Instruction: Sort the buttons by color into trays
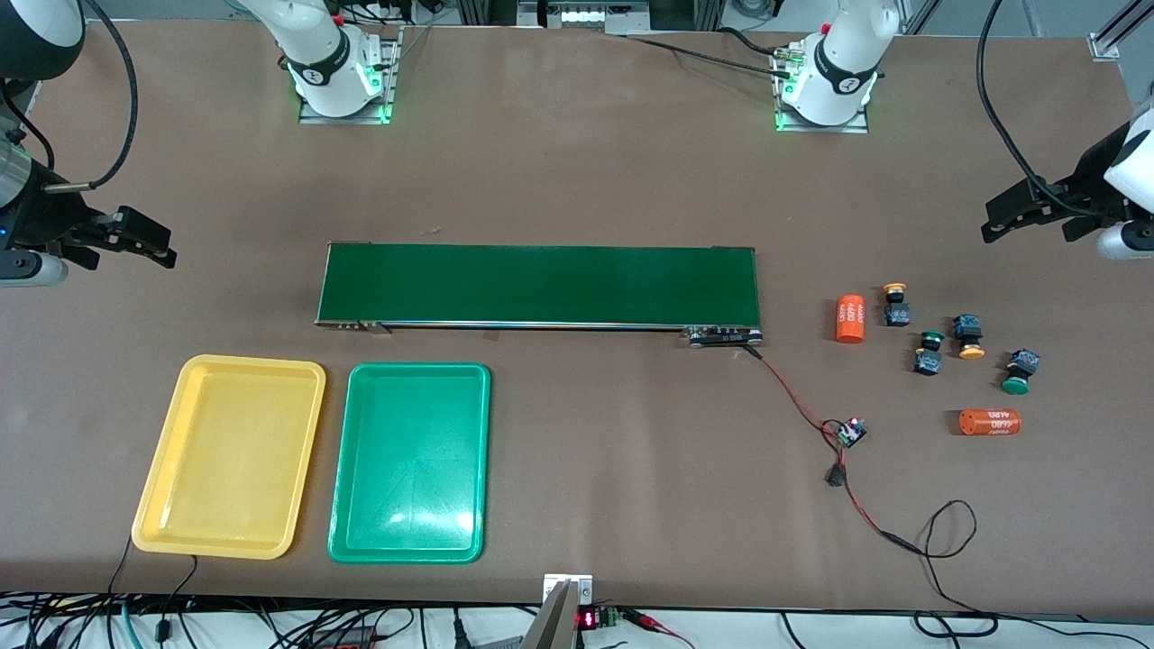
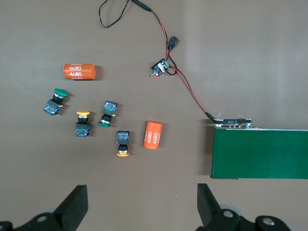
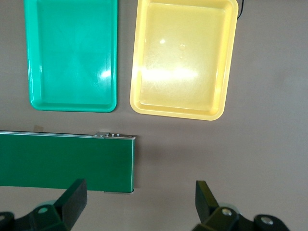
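Four buttons lie loose at the left arm's end of the table; both trays are seen bare at the right arm's end.

The left gripper (image 2: 139, 207) is held with fingers spread over the table near the buttons; the right gripper (image 3: 137, 204) is likewise spread over the belt's end. One yellow button (image 1: 895, 304), one green button (image 1: 929, 352), a second yellow button (image 1: 969, 336) and a second green button (image 1: 1020, 370) are flanked by two orange cylinders (image 1: 849, 318) (image 1: 989, 422), well apart from the yellow tray (image 1: 153, 505) and green tray (image 1: 347, 505). A dark-green belt (image 1: 539, 285) lies between, with a red-black wire (image 1: 793, 397) trailing off it. Both grippers are cut off by the wrist views' edges.
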{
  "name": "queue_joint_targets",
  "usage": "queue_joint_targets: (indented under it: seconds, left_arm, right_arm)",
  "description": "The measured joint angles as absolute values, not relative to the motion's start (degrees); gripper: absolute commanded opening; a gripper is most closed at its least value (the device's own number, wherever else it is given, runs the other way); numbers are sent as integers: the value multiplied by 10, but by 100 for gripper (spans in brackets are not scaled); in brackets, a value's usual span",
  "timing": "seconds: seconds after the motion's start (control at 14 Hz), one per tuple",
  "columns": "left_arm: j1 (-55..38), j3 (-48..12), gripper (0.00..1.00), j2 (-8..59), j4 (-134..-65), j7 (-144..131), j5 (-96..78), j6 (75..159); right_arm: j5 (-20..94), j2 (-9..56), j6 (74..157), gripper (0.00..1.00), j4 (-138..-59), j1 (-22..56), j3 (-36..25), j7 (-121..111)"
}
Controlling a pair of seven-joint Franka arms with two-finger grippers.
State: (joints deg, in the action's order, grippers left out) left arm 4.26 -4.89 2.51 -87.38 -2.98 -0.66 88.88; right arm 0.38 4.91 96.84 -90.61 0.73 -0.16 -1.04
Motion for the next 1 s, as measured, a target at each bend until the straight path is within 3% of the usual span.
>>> queue_joint_targets:
  seconds: [1.0]
  left_arm:
    - [42, -49, 100, 33, -875, -30, -7, 887]
  right_arm:
    - [4, 49, 968, 100, -906, 7, -2, -10]
